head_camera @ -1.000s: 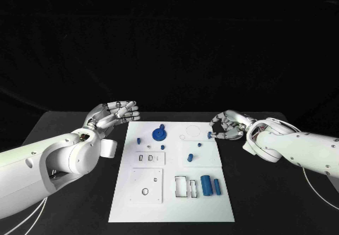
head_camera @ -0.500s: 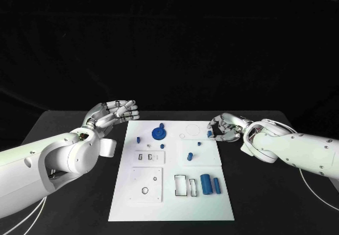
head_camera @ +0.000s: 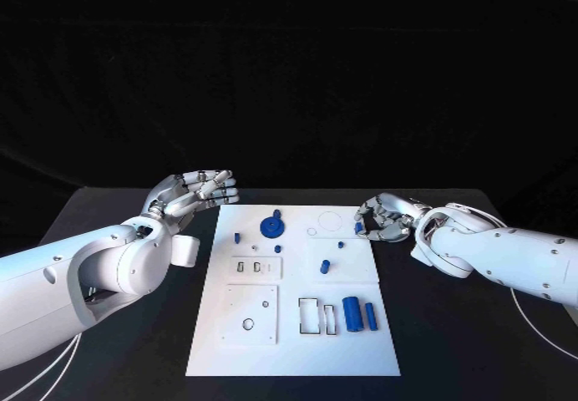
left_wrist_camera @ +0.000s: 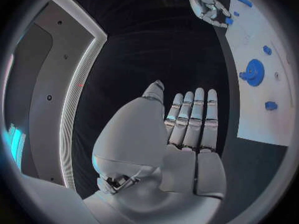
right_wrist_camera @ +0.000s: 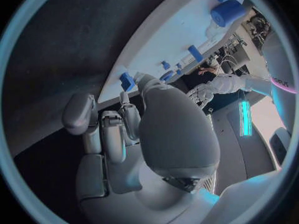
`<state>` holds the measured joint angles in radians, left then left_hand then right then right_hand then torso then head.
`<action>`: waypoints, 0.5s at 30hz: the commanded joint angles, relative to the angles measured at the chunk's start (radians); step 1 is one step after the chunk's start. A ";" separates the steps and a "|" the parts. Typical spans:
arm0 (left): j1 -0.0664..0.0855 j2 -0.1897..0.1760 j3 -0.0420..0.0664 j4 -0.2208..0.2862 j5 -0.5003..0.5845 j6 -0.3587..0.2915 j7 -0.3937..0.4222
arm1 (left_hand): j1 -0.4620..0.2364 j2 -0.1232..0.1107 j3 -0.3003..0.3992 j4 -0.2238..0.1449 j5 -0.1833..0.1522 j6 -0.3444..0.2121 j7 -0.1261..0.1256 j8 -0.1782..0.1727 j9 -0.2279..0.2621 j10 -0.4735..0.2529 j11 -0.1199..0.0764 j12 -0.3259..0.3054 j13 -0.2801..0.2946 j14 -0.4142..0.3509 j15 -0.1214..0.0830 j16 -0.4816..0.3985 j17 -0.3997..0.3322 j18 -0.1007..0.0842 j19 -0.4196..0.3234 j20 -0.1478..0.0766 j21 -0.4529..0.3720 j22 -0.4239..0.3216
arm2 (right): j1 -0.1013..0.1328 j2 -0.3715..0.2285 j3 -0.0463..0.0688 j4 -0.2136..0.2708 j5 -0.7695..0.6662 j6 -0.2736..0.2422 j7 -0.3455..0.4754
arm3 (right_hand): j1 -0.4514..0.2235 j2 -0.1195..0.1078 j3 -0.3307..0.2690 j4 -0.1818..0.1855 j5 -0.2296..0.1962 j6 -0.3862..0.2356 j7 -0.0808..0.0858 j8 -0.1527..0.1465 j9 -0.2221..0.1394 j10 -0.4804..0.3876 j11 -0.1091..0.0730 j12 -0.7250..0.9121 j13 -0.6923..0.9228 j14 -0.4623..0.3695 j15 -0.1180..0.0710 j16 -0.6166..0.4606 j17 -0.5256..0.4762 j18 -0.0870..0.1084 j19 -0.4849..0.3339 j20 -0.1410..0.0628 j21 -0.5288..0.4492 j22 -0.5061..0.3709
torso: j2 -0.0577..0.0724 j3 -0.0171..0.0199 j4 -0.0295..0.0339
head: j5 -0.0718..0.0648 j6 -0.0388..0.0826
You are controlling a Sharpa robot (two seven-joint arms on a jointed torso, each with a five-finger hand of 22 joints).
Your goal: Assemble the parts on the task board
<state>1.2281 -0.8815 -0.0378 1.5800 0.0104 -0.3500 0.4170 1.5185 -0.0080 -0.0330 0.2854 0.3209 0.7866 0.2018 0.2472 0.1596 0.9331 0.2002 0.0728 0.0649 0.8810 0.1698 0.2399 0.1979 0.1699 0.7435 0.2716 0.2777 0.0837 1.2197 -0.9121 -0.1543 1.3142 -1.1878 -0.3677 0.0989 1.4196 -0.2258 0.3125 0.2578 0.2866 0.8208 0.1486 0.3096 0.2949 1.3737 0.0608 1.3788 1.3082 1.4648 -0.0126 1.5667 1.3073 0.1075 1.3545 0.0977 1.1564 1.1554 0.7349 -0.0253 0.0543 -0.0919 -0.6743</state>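
The white task board (head_camera: pixel 293 351) lies in the middle of the black table. My right hand (head_camera: pixel 387 217) hovers at the board's far right edge with its fingers curled, thumb and fingertip around a small blue part (head_camera: pixel 359 226) but not yet closed on it. The right wrist view shows that blue part (right_wrist_camera: pixel 126 80) at the fingertips over the board's edge (right_wrist_camera: pixel 163 37). My left hand (head_camera: pixel 193 194) is held up beside the board's far left corner, fingers straight and side by side, holding nothing. In the left wrist view, the left hand's fingers (left_wrist_camera: pixel 194 115) sit side by side, with the right hand (left_wrist_camera: pixel 209 5) beyond them.
On the board lie a blue round gear-like part (head_camera: pixel 272 225), several small blue pieces (head_camera: pixel 323 267), and two blue cylinders (head_camera: pixel 352 314) near the right side. White inset plates (head_camera: pixel 250 314) with slots and holes sit on its left half.
My right hand has edged slightly left and away from me, the small blue part staying in place on the board. The left hand has stayed nearly still.
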 commanded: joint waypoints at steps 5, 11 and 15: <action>0.000 0.001 0.001 0.002 0.002 0.017 0.007 | 0.001 0.007 -0.001 -0.003 0.006 -0.005 0.035 0.002 0.001 0.000 0.005 0.005 0.001 0.000 -0.002 0.006 0.001 0.011 -0.002 0.004 -0.002 -0.001 | -0.002 0.006 0.000 -0.007 -0.015 0.002 -0.005 | 0.012 0.021 0.032 -0.004 0.002 0.043 -0.008 0.022 0.006 0.017 -0.003 0.015 0.023 0.106 -0.001 0.004 0.264 -0.004 0.012 -0.006 0.010 0.010 | 0.000 -0.0009 0.0001 | 0.001 0.000; 0.000 0.001 0.001 0.001 0.002 0.017 0.007 | 0.001 0.007 -0.001 -0.003 0.006 -0.005 0.035 0.002 0.001 0.000 0.005 0.005 0.001 0.000 -0.002 0.006 0.001 0.011 -0.002 0.004 -0.002 -0.001 | -0.003 0.011 0.000 -0.009 -0.017 0.007 -0.004 | 0.015 0.026 0.046 -0.009 -0.004 0.063 -0.014 0.030 0.009 0.024 -0.008 0.023 0.032 0.106 -0.004 0.004 0.264 -0.005 0.015 -0.009 0.015 0.017 | 0.000 -0.0006 0.0003 | 0.000 -0.004; 0.000 0.001 0.001 0.001 0.002 0.018 0.007 | 0.001 0.007 -0.001 -0.003 0.006 -0.005 0.035 0.002 0.001 0.000 0.005 0.005 0.001 0.000 -0.002 0.006 0.001 0.011 -0.002 0.004 -0.002 -0.001 | -0.006 0.016 0.000 -0.012 -0.018 0.009 -0.003 | 0.015 0.025 0.050 -0.012 -0.010 0.070 -0.016 0.032 0.009 0.026 -0.010 0.025 0.034 0.106 -0.006 0.004 0.264 -0.006 0.017 -0.011 0.017 0.019 | 0.001 -0.0005 0.0000 | 0.000 -0.004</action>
<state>1.2281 -0.8818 -0.0378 1.5797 0.0105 -0.3497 0.4168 1.5185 -0.0080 -0.0330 0.2854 0.3209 0.7866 0.2018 0.2472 0.1595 0.9331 0.2002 0.0727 0.0649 0.8810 0.1698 0.2399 0.1978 0.1699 0.7435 0.2716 0.2777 0.0838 1.2154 -0.8983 -0.1543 1.3031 -1.1919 -0.3680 0.0963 1.4374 -0.2080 0.3579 0.2454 0.2804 0.8824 0.1325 0.3365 0.3033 1.3934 0.0482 1.3970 1.3080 1.4648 -0.0126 1.5667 1.3080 0.1076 1.3646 0.0876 1.1705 1.1739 0.7353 -0.0260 0.0544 -0.0916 -0.6783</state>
